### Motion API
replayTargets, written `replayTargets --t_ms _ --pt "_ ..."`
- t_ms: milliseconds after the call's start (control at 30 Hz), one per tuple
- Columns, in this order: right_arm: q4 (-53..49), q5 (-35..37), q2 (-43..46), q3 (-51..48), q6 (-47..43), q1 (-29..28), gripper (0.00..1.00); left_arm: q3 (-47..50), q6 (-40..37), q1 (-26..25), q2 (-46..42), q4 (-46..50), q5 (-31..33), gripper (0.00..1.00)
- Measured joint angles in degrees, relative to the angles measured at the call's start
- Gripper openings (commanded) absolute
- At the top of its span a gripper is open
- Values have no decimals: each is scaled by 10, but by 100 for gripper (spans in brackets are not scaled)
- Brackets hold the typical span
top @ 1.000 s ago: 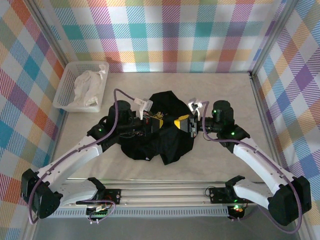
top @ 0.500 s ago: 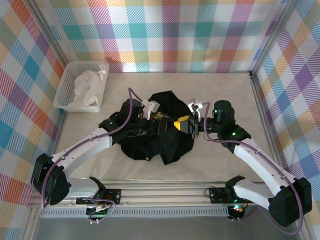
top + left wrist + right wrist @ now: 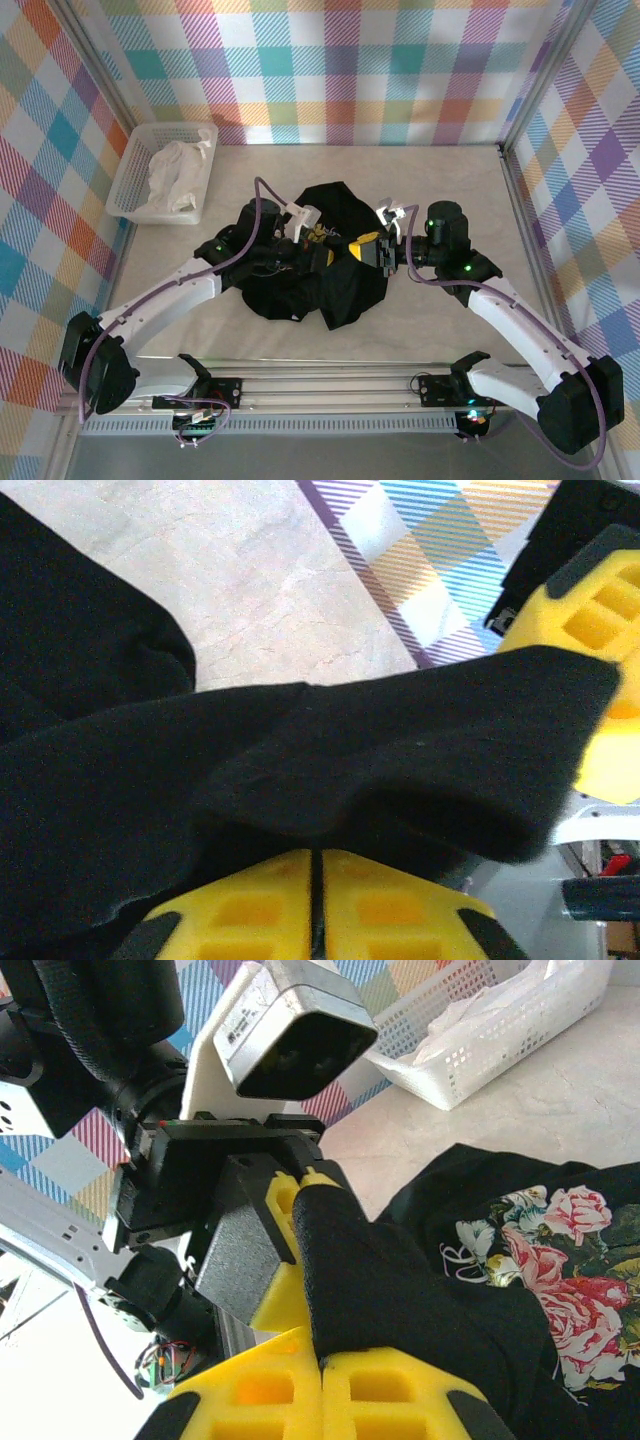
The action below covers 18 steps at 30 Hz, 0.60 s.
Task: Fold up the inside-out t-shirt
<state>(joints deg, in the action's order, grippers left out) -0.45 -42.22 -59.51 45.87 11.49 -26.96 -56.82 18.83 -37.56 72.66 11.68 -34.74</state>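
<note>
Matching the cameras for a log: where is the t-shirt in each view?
Top external: t-shirt at the centre.
Left wrist: t-shirt across the middle and left.
Right wrist: t-shirt from centre to lower right.
Shared landmark: plaid wall.

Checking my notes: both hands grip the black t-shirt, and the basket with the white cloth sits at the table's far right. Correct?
No: the basket with the white cloth sits at the far left, as the top external view shows. The left hand and right hand do grip the t-shirt.
</note>
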Motion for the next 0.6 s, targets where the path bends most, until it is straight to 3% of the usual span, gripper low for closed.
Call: replayTargets --t_ms 67,333,600 --pt "-1 2 0 0 0 0 0 0 1 0 -1 0 -4 0" --pt "-2 18 4 1 0 0 0 3 6 0 -10 -9 -6 0" --pt "-5 52 5 1 16 0 0 34 33 0 -94 -63 3 0"
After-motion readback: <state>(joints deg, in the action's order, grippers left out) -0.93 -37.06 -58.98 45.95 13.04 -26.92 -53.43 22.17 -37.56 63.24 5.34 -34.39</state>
